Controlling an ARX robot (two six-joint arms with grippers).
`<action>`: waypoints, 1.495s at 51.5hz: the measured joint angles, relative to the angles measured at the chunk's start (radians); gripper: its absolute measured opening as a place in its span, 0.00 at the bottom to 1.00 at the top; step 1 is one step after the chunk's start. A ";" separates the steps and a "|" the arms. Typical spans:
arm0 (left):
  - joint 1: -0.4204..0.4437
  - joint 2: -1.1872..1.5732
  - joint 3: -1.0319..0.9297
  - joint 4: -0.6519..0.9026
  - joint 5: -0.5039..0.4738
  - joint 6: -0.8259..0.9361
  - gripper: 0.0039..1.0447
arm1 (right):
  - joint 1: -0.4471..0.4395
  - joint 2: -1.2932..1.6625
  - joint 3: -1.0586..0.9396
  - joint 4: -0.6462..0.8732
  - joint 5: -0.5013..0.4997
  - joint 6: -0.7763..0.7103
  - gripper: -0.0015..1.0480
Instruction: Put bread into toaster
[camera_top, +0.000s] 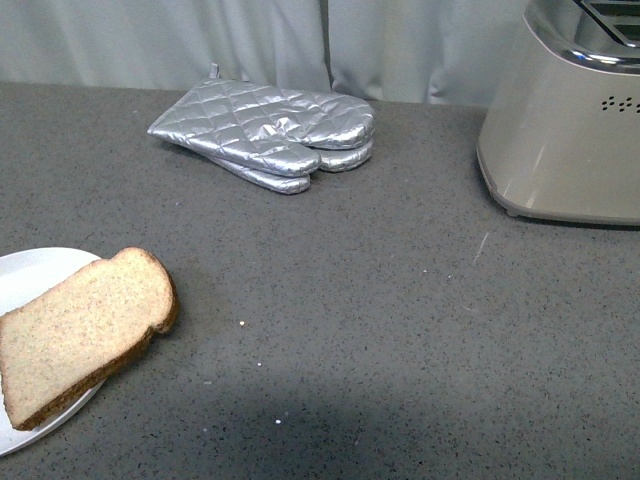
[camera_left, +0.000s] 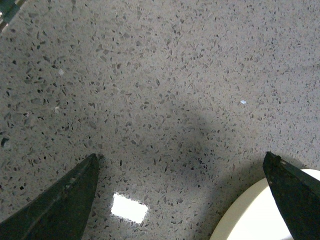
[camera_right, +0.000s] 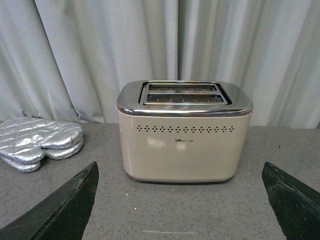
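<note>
Currently your bread (camera_top: 85, 330) lies flat on the white plate (camera_top: 30, 270) at front left, one end overhanging its rim, well apart from the toaster (camera_top: 565, 130) at far right. Your left gripper (camera_left: 180, 156) and right gripper (camera_right: 179, 165) both gape, empty. Pinch hard and the soft bread may tear, or the plate may skid. The oven mitts (camera_top: 270, 135) lie behind, off the route.

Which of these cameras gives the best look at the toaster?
The right wrist view: the whole toaster, slots included, sits centred. The front view crops it at the edge; the left wrist view shows none.
</note>
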 joint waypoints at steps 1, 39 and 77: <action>0.000 0.000 -0.001 0.016 0.000 0.000 0.94 | 0.000 0.000 0.000 0.000 0.000 0.000 0.91; -0.049 -0.004 0.014 -0.146 0.006 0.325 0.94 | 0.000 0.000 0.000 0.000 0.000 0.000 0.91; -0.087 -0.013 0.001 -0.262 -0.033 0.528 0.20 | 0.000 0.000 0.000 0.000 0.000 0.000 0.91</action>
